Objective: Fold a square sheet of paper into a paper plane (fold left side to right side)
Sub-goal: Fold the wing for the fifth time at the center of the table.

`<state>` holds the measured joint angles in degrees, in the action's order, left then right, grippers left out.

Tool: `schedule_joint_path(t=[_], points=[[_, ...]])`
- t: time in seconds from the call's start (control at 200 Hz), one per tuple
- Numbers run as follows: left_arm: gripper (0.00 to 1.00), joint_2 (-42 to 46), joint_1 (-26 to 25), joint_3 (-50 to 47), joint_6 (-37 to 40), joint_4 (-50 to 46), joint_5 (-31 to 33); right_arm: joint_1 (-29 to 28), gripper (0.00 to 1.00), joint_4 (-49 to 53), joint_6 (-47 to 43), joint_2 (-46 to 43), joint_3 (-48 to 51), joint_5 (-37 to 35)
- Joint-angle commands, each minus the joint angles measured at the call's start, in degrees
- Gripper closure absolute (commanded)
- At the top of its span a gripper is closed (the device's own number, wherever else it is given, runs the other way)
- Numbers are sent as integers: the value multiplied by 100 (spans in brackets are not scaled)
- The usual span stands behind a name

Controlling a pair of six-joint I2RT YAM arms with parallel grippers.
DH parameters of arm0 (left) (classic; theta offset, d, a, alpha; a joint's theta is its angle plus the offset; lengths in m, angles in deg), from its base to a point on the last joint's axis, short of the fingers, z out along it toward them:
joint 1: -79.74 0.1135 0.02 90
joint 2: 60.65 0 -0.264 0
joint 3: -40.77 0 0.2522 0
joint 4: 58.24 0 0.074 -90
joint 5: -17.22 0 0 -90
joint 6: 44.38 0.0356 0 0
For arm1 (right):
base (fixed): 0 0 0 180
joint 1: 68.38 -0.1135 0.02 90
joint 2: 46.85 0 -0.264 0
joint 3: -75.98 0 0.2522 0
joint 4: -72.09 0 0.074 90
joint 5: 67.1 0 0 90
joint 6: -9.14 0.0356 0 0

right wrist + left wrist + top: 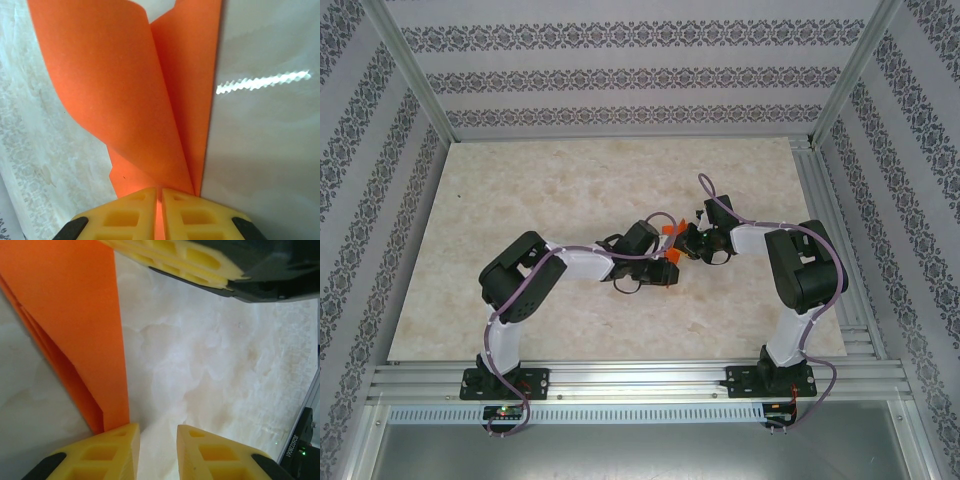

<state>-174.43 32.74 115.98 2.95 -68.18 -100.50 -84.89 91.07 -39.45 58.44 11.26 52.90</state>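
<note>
1. Left gripper (157, 434), bottom middle of its wrist view: jaws apart, with bare marble tabletop (215, 370) showing through the gap. The orange paper (75, 315) runs down the left side of that frame and ends right at the tip of one finger. Can't tell if that finger is pinning it or just sitting beside it.
2. In the top view the paper sits dead centre of the frame, squeezed between the two wrists and mostly hidden by them. It's already folded into several layers, and one flap is curling up loose instead of lying flat.
3. Right gripper (160, 194), bottom middle of its wrist view: fingers pressed together, clamped on the paper's narrow end, orange showing in the slit.
4. What could go wrong, imo:
   - Only one claw has a real grip, so a pull or lift could fan the layers and skew the crease.
   - Pressing that curled flap could set a crease in the wrong spot.
   - It's thin paper, so a tug at the clamp might tear it.
   - The grippers are crowded together and could bump.
</note>
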Motion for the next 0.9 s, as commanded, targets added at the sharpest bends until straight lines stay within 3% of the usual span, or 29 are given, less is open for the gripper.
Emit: schedule_joint_path(t=[0.0,0.12,0.51,0.894], points=[[72,-51,-356,-413,-369,-13,-237,-12,87,443,-141,307,70,-492],[72,44,-522,-674,-522,177,-251,-2,87,450,-142,342,69,-495],[72,321,-854,-669,-369,-555,126,-7,87,529,-168,307,44,-529],[72,1109,-338,-44,-52,-1076,278,-8,87,549,-173,282,31,-496]])
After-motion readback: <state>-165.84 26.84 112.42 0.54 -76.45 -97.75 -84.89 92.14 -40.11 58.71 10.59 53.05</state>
